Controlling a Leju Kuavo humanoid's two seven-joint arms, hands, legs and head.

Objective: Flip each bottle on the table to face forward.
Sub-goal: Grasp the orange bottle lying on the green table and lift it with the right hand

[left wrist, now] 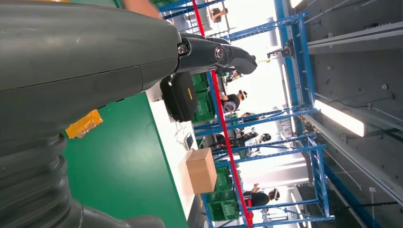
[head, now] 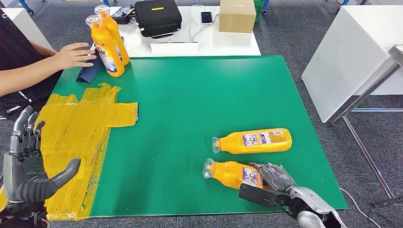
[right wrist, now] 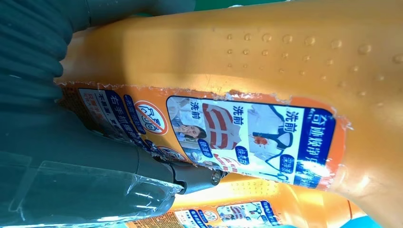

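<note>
Here the right hand (head: 268, 179) gripped the near orange detergent bottle (head: 230, 173) lying on the green mat (head: 190, 109) (the left hand (head: 26, 166) hung spread, holding nothing). Rolling it could knock the second lying bottle (head: 254, 141) just beyond, or the smooth plastic might slip.

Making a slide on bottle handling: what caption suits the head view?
Right robot hand grips the nearer lying bottle on the green table; left robot hand waits open.

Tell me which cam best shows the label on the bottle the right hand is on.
Right wrist view: the near bottle's label is close, its print and torn edge clear. Head view shows it small, partly covered by the right hand. Left wrist view faces elsewhere.
</note>
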